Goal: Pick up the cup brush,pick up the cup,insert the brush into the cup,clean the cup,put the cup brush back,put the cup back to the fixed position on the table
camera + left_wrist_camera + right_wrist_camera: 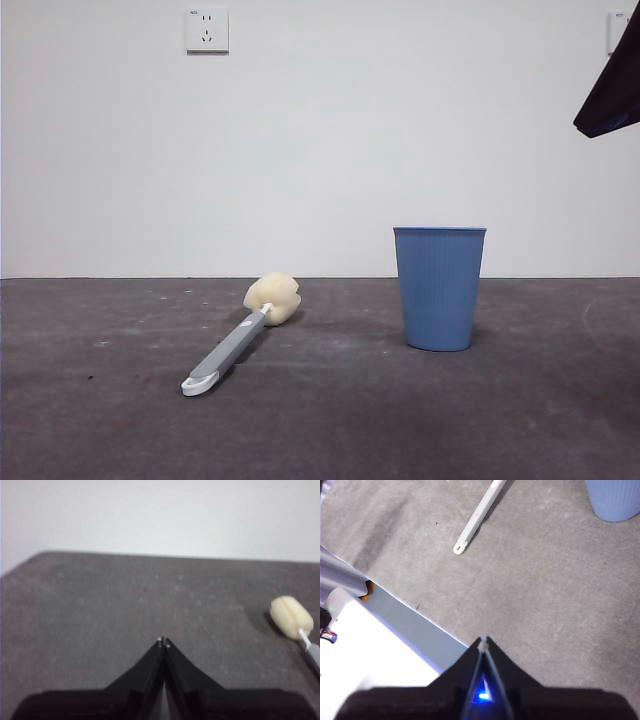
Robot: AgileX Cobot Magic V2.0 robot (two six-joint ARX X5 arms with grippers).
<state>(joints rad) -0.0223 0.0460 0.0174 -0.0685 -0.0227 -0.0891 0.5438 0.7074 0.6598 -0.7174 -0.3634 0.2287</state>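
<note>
Cup brush [238, 340] flat on counter [320, 420], handle running 7 o'clock; left pincer [164, 641], tips together, nearer its sponge; right pincer [483, 640] likewise together.

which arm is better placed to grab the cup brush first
Probably left. The left gripper, jaws shut, has the cup brush sponge head off to its right. The right gripper, also shut, sits nearer the cup.

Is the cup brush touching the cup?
Apart. The front view shows bare table between the cup brush and the cup.
</note>
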